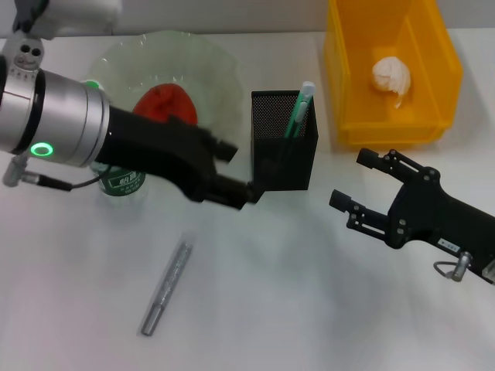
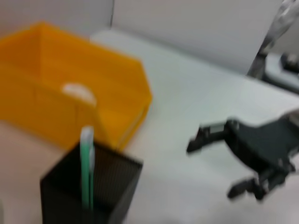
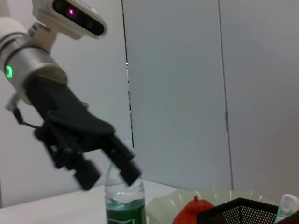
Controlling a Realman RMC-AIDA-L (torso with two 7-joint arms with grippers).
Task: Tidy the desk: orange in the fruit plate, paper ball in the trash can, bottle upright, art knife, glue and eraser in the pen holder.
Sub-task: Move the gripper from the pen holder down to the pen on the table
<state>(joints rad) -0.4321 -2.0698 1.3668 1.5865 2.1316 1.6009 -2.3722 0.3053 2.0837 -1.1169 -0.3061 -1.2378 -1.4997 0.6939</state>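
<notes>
The orange point(image 1: 165, 104) lies in the pale-green fruit plate point(image 1: 220, 69). In the yellow trash can point(image 1: 352, 93) rests the paper ball point(image 1: 393, 73). The bottle point(image 1: 124, 182) stands upright, mostly hidden under my left arm. A green-and-white glue stick point(image 1: 298, 112) leans in the black mesh pen holder point(image 1: 284, 151). The silver art knife point(image 1: 165, 288) lies on the table near the front. My left gripper point(image 1: 234, 170) is open and empty just left of the pen holder. To the holder's right, my right gripper point(image 1: 357, 182) is open and empty too. No eraser is in view.
The pen holder point(image 2: 93, 191) and trash can point(image 2: 112, 79) sit close together, with the right gripper point(image 2: 212, 168) beside them. The bottle point(image 3: 124, 205) stands under the left gripper point(image 3: 108, 173), next to the plate point(image 3: 163, 205). Bare white table lies around the knife.
</notes>
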